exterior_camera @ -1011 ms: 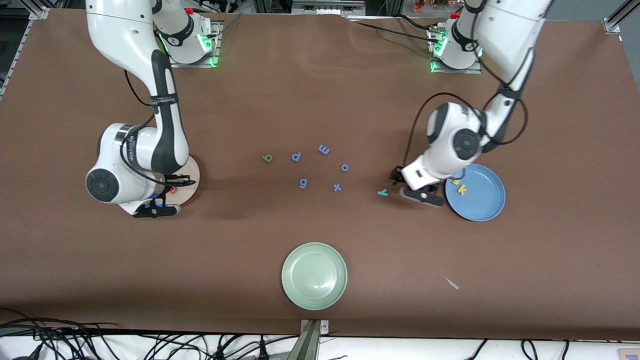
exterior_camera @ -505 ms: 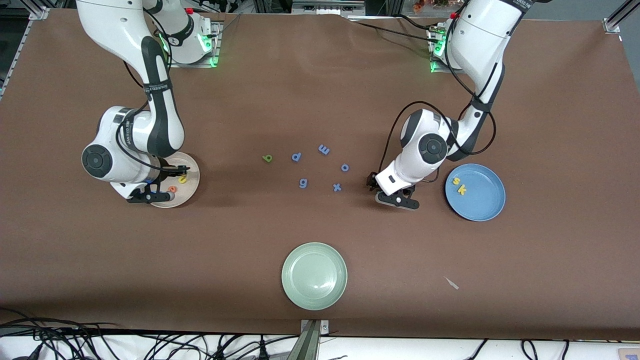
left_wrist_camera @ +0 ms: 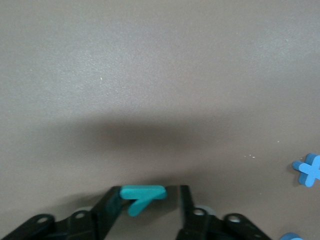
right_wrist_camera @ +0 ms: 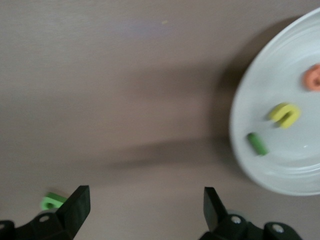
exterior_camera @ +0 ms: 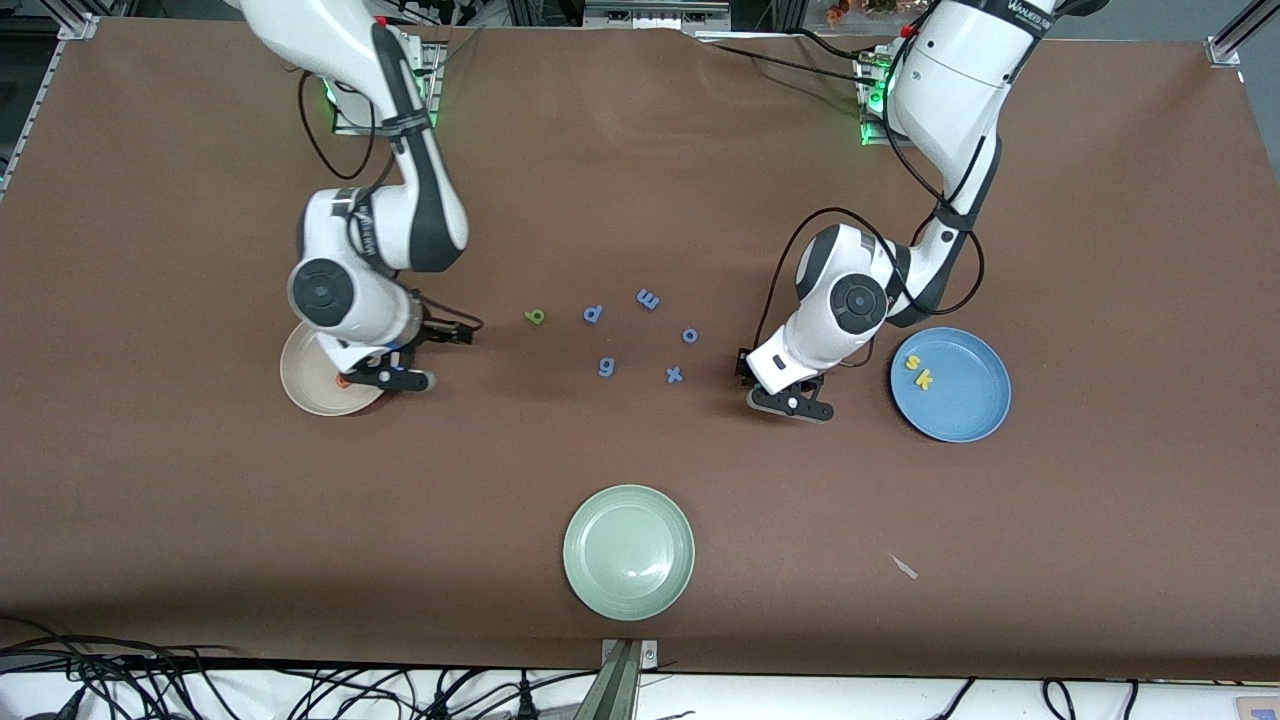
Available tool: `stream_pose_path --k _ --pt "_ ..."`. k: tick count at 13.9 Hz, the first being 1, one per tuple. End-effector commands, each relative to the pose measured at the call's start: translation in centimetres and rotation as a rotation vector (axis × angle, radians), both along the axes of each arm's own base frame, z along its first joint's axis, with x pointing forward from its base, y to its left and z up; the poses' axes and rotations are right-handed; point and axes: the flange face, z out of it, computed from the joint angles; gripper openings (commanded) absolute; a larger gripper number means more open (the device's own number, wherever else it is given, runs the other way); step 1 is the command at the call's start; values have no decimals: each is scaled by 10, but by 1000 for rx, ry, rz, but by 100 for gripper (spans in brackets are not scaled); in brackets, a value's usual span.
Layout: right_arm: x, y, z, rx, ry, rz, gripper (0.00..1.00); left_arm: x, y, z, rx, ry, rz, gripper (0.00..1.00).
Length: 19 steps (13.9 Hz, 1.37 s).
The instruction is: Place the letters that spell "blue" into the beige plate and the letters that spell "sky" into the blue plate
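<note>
A teal "y" (left_wrist_camera: 142,192) lies on the table between the fingers of my left gripper (left_wrist_camera: 148,192), which is still open. One finger touches the letter and the other stands a little off it. In the front view this gripper (exterior_camera: 772,385) hides the "y", beside the blue plate (exterior_camera: 960,400) holding yellow "s" (exterior_camera: 912,362) and "k" (exterior_camera: 924,379). My right gripper (exterior_camera: 420,357) is wide open and holds nothing, over bare table beside the beige plate (exterior_camera: 310,385). That plate holds orange "e" (right_wrist_camera: 314,77), yellow "u" (right_wrist_camera: 285,114) and green "l" (right_wrist_camera: 257,143). Green "b" (exterior_camera: 536,317) lies on the table.
Blue letters lie mid-table: "p" (exterior_camera: 593,314), "m" (exterior_camera: 648,298), "o" (exterior_camera: 690,335), "g" (exterior_camera: 606,367) and "x" (exterior_camera: 675,375). A pale green plate (exterior_camera: 628,552) sits nearer the front camera. A small scrap (exterior_camera: 903,566) lies near it.
My right gripper opened over the beige plate and moved off it toward the green "b". My left gripper moved from the blue plate's edge onto the "y" and its fingers narrowed about it.
</note>
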Motion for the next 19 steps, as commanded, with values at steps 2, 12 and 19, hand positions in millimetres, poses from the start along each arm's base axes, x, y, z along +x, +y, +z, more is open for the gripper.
stream_pose_path --k 2,12,19 --pt "-11 47 -23 18 -34 -115 100 0 -5 -14 12 12 -17 17" --pt "-54 108 -58 24 -71 -218 100 23 113 97 87 49 -97 18" --pt "-75 108 -77 30 -106 -204 89 21 270 79 82 71 -202 19"
